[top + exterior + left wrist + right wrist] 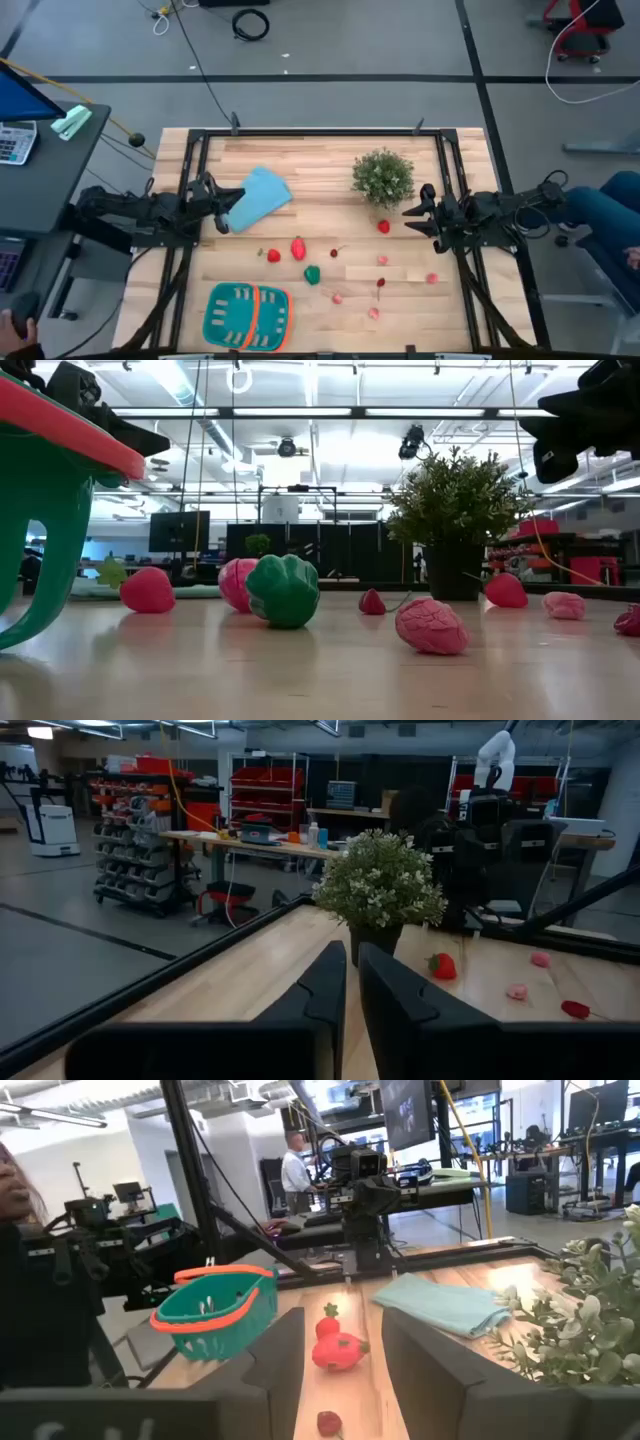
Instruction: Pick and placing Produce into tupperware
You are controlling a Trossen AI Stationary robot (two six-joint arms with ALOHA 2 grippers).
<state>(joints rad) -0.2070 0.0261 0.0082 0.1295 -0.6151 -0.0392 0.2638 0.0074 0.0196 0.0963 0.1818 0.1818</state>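
Observation:
Small toy produce lies scattered on the wooden table: two red pieces (298, 248) (273, 255), a green one (313, 273) and several small pink and red ones (382, 261) toward the right. The teal slotted tupperware (246, 312) with an orange band stands at the near edge, left of centre. My left gripper (222, 212) hovers at the table's left side, above the edge of a light blue cloth, shut (352, 975) and holding nothing. My right gripper (412, 215) hovers at the right side, beside a red piece (383, 227), open (340, 1350) and holding nothing.
A bushy potted plant (383, 175) stands far of centre, close to my right gripper. The light blue folded cloth (260, 197) lies at the far left, beside my left gripper. A dark frame rail (300, 132) runs around the table. A person's leg (610, 205) shows off the right edge.

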